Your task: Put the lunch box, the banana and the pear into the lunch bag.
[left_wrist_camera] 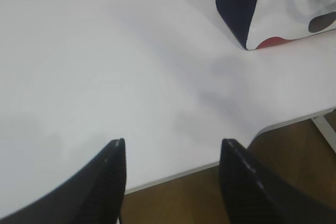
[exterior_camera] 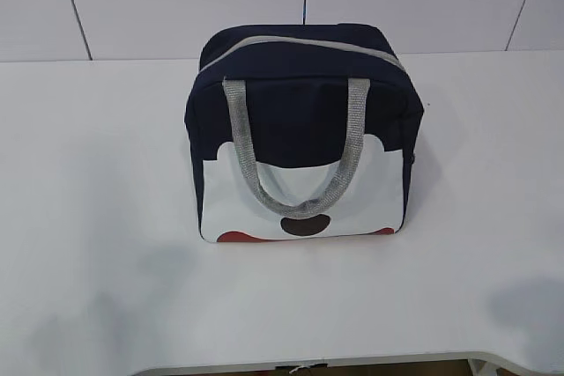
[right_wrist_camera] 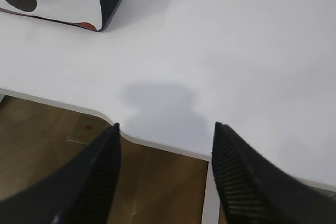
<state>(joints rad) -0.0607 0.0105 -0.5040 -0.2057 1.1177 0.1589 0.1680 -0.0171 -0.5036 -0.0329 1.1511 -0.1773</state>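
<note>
The lunch bag [exterior_camera: 300,134] stands upright mid-table, its zipper [exterior_camera: 300,44] seemingly closed, though the far end is hidden; left gripper [left_wrist_camera: 173,153] and right gripper [right_wrist_camera: 165,137] hang near, fingers spread, empty; brace one side, draw the zip; no lunch box, banana or pear visible.

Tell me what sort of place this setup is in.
Probably a lab or test bench, not a home: a bare white table holding only a zipped lunch bag, plain white wall panels behind, brown floor below.
</note>
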